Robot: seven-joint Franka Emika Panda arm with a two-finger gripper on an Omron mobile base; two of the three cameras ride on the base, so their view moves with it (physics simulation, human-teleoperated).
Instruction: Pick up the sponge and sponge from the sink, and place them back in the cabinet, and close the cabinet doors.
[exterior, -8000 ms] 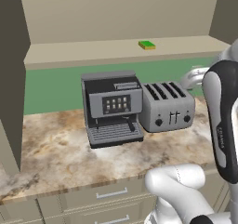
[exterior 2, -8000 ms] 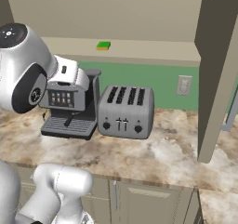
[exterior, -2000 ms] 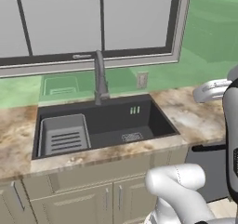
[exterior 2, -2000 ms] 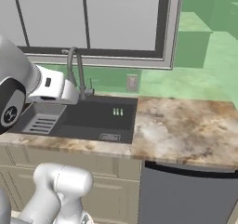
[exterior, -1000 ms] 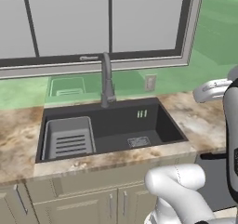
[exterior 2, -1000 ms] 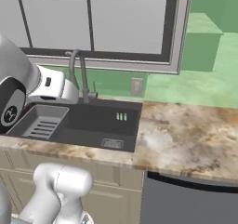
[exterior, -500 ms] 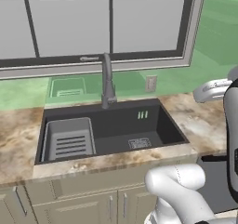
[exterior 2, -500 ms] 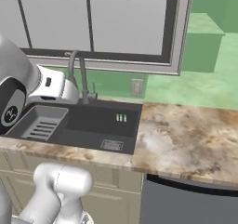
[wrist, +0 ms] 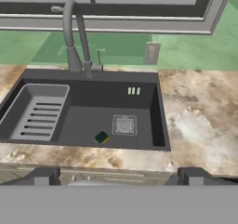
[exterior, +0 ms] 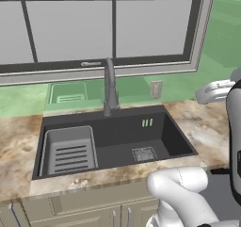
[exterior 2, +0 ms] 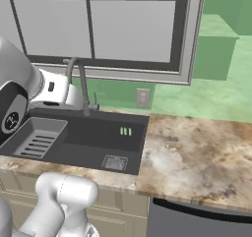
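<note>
Gripper [wrist: 116, 176] fingers stand wide apart and hold nothing, poised above the counter edge and looking down into the sink [wrist: 153, 107]. One dark-topped sponge [wrist: 101, 137] lies flat on the basin floor, at about seven o'clock from the square drain [wrist: 124, 125] and just beside it. At nine o'clock sits the grey rack [wrist: 38, 112], with the faucet [wrist: 74, 37] at eleven.

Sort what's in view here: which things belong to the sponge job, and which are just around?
Job: sponge, dark-topped, on the sink floor near the drain; open pincer.

Just around: faucet, grey rack, wall outlet, window, counter.
</note>
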